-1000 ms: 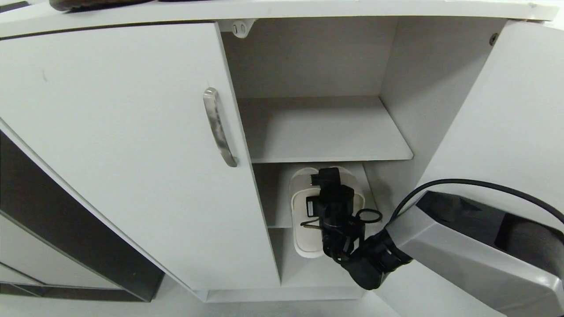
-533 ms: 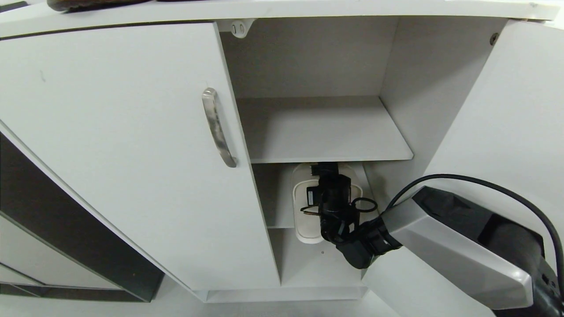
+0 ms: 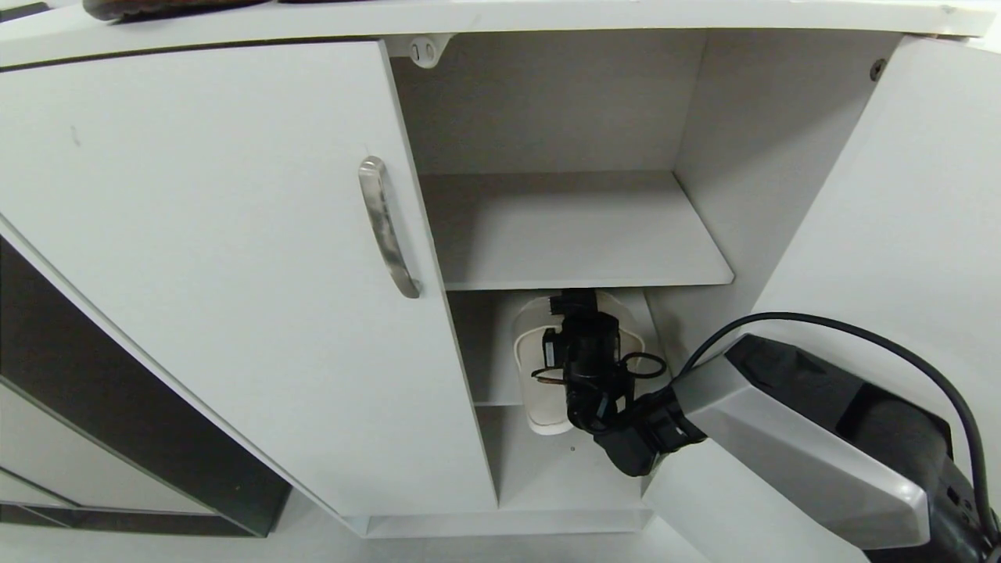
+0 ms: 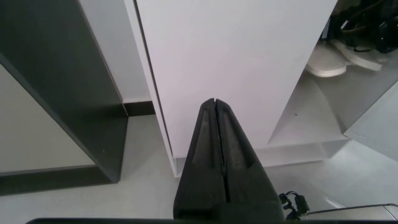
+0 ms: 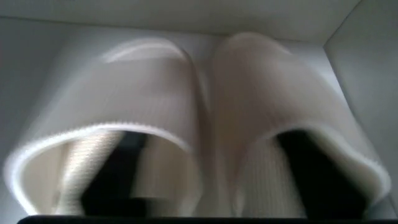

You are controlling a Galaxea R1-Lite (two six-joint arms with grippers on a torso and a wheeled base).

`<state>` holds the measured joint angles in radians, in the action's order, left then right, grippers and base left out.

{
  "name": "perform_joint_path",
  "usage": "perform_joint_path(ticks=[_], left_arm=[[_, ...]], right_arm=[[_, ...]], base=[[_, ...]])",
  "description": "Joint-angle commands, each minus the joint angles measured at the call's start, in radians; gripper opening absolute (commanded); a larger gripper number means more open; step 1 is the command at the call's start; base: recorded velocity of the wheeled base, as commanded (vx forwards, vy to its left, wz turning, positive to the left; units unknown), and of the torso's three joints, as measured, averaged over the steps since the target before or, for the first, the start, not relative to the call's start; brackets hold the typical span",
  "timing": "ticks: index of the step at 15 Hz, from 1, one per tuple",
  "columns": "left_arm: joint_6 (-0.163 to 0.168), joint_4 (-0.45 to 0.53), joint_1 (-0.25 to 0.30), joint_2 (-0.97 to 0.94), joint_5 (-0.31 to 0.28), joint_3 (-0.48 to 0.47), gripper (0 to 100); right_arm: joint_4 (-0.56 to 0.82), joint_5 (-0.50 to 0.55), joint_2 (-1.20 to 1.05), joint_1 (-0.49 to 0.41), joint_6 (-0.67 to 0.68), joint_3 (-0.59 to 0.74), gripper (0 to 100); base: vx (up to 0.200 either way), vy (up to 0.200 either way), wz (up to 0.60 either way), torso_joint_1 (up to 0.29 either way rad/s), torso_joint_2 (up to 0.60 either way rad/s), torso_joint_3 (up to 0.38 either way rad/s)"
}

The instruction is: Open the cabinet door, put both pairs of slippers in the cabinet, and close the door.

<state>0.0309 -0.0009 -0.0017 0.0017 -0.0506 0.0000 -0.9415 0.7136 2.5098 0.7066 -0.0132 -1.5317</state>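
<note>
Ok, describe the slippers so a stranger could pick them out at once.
Find the white cabinet with its right side open. Under its shelf, in the lower compartment, the right gripper is letting go of a pair of cream slippers. They are the only soft, ribbed things among flat white boards.

Head view: taken from above, tilted forward and down onto cabinet (image 3: pixel 751 156) front, mid distance. Left wrist view: aimed past left gripper (image 4: pixel 214 102) at closed door (image 4: pixel 236 56), low, outside. Right wrist view: held very close to slippers (image 5: pixel 199 112). Slippers shared by all three.
</note>
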Motion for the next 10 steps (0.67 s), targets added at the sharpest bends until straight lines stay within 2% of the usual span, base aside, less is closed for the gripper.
perform_joint_path(ticks=[1,3,10], left_arm=[[0.0,-0.001,0.0,0.001,0.0,0.0,0],[0.0,-0.001,0.0,0.001,-0.002,0.0,0],[0.0,-0.001,0.0,0.001,0.0,0.0,0]], right_arm=[[0.001,0.001,0.006,0.001,-0.001,-0.001,100],[0.0,0.003,-0.003,0.007,-0.004,0.021,100],[-0.106,0.009,-0.201,0.097,-0.004,0.337,100]], base=[[0.0,0.0,0.0,0.0,0.0,0.0],[0.0,0.0,0.0,0.0,0.0,0.0],[0.0,0.0,0.0,0.0,0.0,0.0]])
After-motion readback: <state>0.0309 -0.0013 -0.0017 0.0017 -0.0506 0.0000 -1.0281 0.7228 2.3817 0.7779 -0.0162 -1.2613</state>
